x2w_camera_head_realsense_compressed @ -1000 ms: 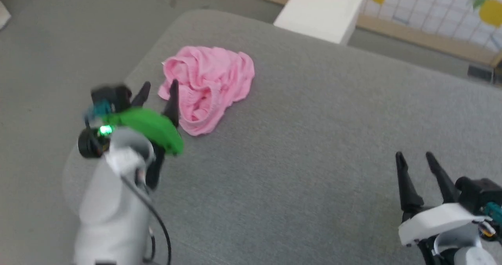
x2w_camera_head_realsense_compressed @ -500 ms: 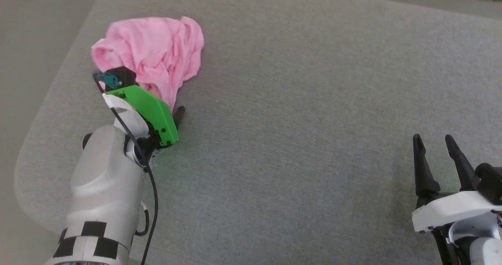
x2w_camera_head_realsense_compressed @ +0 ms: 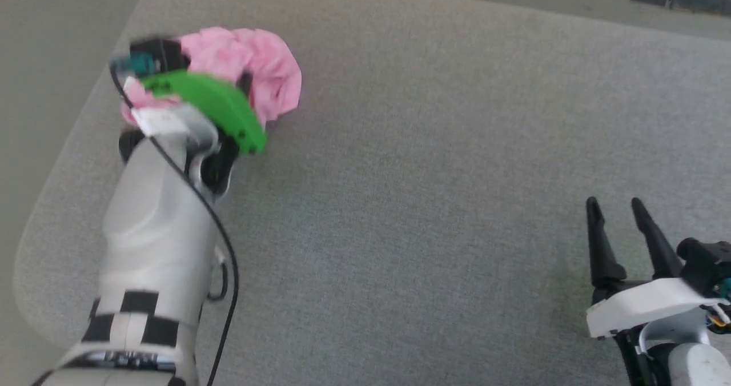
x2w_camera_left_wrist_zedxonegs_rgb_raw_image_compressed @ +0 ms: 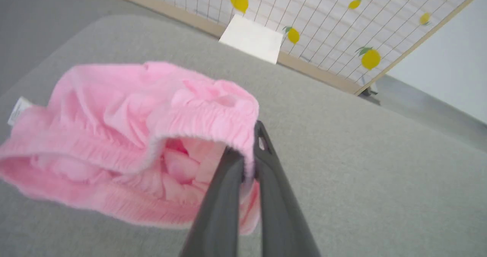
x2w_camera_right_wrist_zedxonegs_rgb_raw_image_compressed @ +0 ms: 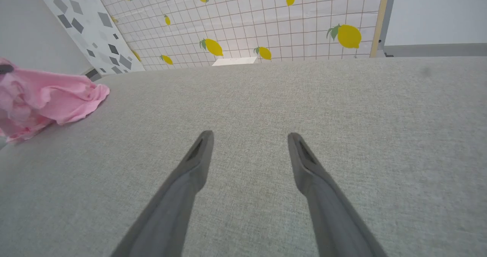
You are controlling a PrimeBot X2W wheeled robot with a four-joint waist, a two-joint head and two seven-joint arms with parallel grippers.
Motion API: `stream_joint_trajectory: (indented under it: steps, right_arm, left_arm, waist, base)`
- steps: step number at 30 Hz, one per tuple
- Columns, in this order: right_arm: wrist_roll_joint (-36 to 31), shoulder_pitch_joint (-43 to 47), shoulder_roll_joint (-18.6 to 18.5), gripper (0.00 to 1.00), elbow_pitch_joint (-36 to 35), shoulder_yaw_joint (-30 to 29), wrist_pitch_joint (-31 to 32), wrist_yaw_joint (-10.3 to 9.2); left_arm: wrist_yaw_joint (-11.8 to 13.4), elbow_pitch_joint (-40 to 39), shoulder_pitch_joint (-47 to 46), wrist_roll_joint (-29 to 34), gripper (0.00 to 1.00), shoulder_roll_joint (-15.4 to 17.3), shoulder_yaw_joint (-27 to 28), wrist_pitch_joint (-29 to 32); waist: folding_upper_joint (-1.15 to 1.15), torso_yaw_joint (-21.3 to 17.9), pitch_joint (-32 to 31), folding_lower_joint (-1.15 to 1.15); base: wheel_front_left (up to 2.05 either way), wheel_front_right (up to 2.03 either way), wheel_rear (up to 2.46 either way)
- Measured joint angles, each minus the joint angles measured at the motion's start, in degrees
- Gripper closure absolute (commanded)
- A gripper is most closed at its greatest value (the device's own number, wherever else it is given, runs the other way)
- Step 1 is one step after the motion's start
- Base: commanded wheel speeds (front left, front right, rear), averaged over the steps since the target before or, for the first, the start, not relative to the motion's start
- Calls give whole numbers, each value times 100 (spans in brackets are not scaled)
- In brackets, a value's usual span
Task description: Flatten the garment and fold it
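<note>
Clearly, the jaws of the left gripper (x2w_camera_left_wrist_zedxonegs_rgb_raw_image_compressed: 247, 143) are pressed together, and they pinch the gathered waistband (x2w_camera_left_wrist_zedxonegs_rgb_raw_image_compressed: 198, 122) of the garment (x2w_camera_left_wrist_zedxonegs_rgb_raw_image_compressed: 114, 143) at one end of its open rim. From this pinch the pink fabric spreads away toward the left side of the wrist view in a crumpled heap, with a small white tag (x2w_camera_left_wrist_zedxonegs_rgb_raw_image_compressed: 17, 110) at the opposite end. The part beside the jaws seems a little lifted from the grey surface (x2w_camera_head_realsense_compressed: 434, 146); the rest, I judge, lies on it.

In the head view the garment is at the far left of the surface, close to its rounded left edge, and the green wrist housing (x2w_camera_head_realsense_compressed: 211, 97) partly covers it. The right gripper (x2w_camera_head_realsense_compressed: 615, 203) is at the near right, its jaws spread and holding nothing, well apart from the heap; from there the garment lies far and to the left.

The long axis cannot be read surely while the shorts are bunched, but the waistband seems to run from the pinch toward the tag. To flatten them, I think the free arm must cross the surface to reach the tag end.
</note>
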Motion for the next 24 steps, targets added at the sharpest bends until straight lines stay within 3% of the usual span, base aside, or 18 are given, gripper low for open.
stream_joint_trajectory:
  steps: [6,10,17,19,24]
  right_arm:
    - [297,1,2,0,389,153,-266,0]
    - [413,13,4,0,641,157,-438,0]
    - [524,121,3,0,895,-29,-643,0]
    - [552,154,3,0,956,-93,-687,0]
    - [561,185,0,0,1010,-135,-722,0]
  left_arm:
    - [-130,-894,-504,-435,100,-88,-493,27]
    - [-131,-1825,-620,-1600,100,-180,-1073,564]
    - [-134,-2767,-594,-2802,100,-259,-1389,939]
    - [-134,-2932,-519,-2918,100,-264,-1506,939]
    - [-123,-2902,164,-2519,100,-271,-2095,910]
  waist:
    - [0,-176,-433,0]
    - [0,-473,-671,-1]
    - [0,-1113,-978,0]
    - [0,-1277,-1040,0]
    - [0,-1632,-1158,-1]
  base:
    - [0,0,0]
    - [0,0,0]
    - [0,0,0]
    - [0,0,0]
    - [0,0,0]
